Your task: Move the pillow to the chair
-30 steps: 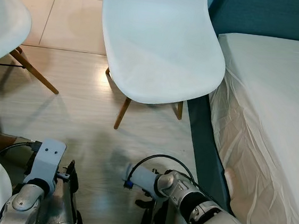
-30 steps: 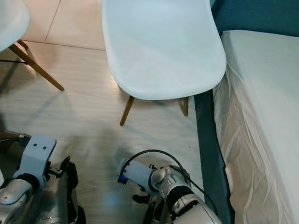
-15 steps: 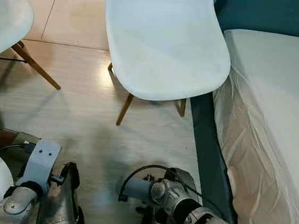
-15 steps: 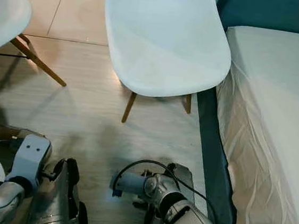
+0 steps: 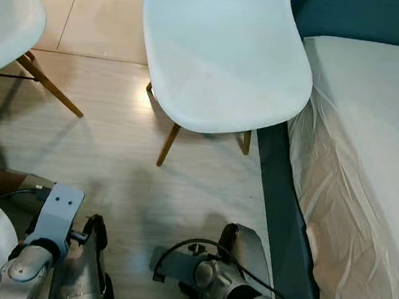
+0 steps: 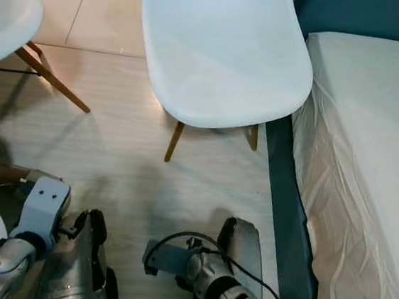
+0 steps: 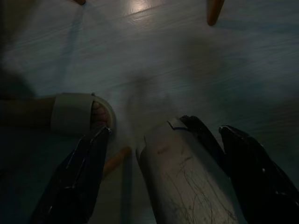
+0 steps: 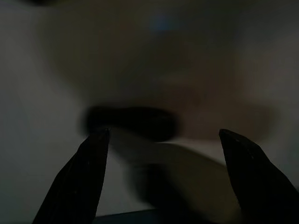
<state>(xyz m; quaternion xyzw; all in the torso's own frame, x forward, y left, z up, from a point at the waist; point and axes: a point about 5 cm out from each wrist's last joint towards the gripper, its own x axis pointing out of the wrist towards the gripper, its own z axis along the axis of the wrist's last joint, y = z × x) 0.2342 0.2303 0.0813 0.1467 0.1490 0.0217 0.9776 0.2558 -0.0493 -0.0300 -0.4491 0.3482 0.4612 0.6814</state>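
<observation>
A white moulded chair (image 5: 220, 52) on wooden legs stands straight ahead on the pale wood floor, and nothing lies on its seat. Both silver arms hang low by my body, the left arm (image 5: 50, 244) at the lower left and the right arm (image 5: 204, 278) at the lower middle. In the dim left wrist view my left gripper (image 7: 164, 129) is open, its black fingers (image 7: 79, 177) spread over the floor beside my own leg. The right wrist view is dark and blurred, and my right gripper (image 8: 163, 133) is open with nothing between its fingers (image 8: 88, 172).
A bed (image 5: 372, 139) with a wrinkled white sheet and a dark blue frame (image 5: 280, 194) runs along the right, close to the chair. A second white chair (image 5: 6, 22) stands at the left. A person's sandalled foot (image 7: 74, 114) rests on the floor by my left side.
The camera has shifted slightly. My right arm has drawn back and down toward my body. The left arm hangs much as before.
</observation>
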